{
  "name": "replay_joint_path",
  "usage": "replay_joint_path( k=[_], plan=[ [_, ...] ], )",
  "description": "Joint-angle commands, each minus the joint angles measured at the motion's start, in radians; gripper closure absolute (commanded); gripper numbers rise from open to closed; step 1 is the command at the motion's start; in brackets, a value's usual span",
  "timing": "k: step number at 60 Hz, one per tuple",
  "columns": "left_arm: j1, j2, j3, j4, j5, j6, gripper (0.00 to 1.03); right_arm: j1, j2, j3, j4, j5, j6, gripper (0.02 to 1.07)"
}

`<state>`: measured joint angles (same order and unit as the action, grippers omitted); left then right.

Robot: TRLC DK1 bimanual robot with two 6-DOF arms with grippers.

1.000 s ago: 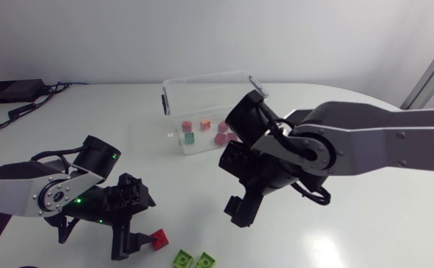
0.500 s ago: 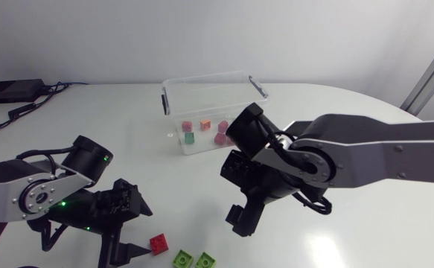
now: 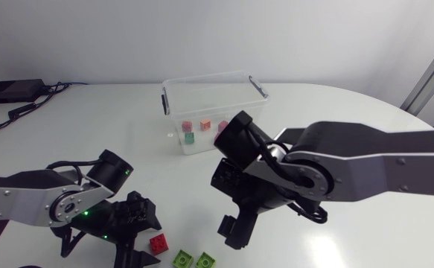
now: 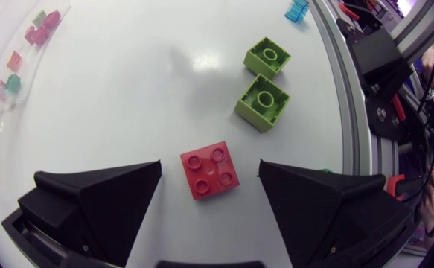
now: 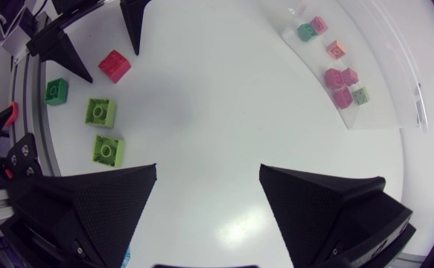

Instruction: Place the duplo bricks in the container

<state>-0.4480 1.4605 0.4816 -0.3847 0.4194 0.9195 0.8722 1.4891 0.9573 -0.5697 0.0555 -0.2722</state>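
A red duplo brick point(image 4: 210, 170) lies on the white table between the fingers of my left gripper point(image 4: 209, 170), with a gap on both sides, so the gripper is open. In the head view that brick point(image 3: 158, 243) sits at the front edge beside the left gripper point(image 3: 150, 251). Two light green bricks point(image 4: 262, 102) point(image 4: 267, 57) lie just to the right of it. The clear container point(image 3: 173, 83) stands at the back middle with several small bricks point(image 3: 205, 124) inside. My right gripper point(image 3: 233, 231) hangs open and empty over the table's middle; beneath it point(image 5: 208, 170) the table is bare.
A blue brick point(image 4: 298, 10) lies beyond the green ones near the table's edge. A darker green brick point(image 5: 55, 91) sits at the edge close to the red one. Black cables and a box point(image 3: 12, 91) lie at the back left.
My left gripper has moved right and down over the red brick, which now lies between its fingers; they have drawn in slightly. My right arm has shifted a little towards the front left.
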Motion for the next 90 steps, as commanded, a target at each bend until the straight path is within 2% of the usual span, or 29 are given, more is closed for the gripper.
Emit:
replay_joint_path(
  k=[1,10,14,15,16,24,33,50,67,75,82,90],
  plan=[
    [-0.011,0.047,-0.012,0.027,-0.002,-0.025,0.28,0.008,-0.012,-0.045,-0.019,-0.002,0.022,0.07],
    [-0.021,0.127,-0.011,0.101,-0.022,-0.047,0.62,0.004,-0.075,-0.089,-0.055,-0.005,0.008,0.07],
    [-0.018,0.127,-0.006,0.133,-0.025,-0.065,0.87,0.002,-0.109,-0.112,-0.076,-0.011,0.004,0.07],
    [-0.018,0.126,-0.005,0.135,-0.027,-0.068,0.89,0.002,-0.113,-0.115,-0.079,-0.011,0.004,0.07],
    [-0.017,0.118,-0.003,0.142,-0.027,-0.073,0.96,0.002,-0.121,-0.121,-0.084,-0.014,0.004,0.07],
    [-0.020,0.072,0.026,0.119,-0.028,-0.085,1.00,0.010,-0.191,-0.164,-0.147,-0.022,0.001,0.07],
    [0.008,-0.014,0.106,0.004,-0.030,-0.074,1.00,0.019,-0.250,-0.200,-0.220,-0.034,-0.010,0.07],
    [0.049,-0.103,0.256,-0.126,-0.039,-0.074,1.00,0.057,-0.283,-0.239,-0.256,-0.036,0.008,0.07],
    [0.103,-0.111,0.453,-0.112,-0.037,-0.133,1.00,0.091,-0.270,-0.246,-0.283,-0.065,0.010,0.10],
    [0.138,-0.068,0.558,-0.019,-0.037,-0.212,1.00,0.105,-0.254,-0.246,-0.289,-0.075,0.010,0.10],
    [0.147,0.021,0.683,0.053,-0.039,-0.269,1.00,0.114,-0.237,-0.247,-0.289,-0.085,0.010,0.10],
    [0.137,0.199,0.888,0.067,-0.059,-0.291,1.00,0.125,-0.216,-0.247,-0.291,-0.086,0.011,0.10]
  ],
)
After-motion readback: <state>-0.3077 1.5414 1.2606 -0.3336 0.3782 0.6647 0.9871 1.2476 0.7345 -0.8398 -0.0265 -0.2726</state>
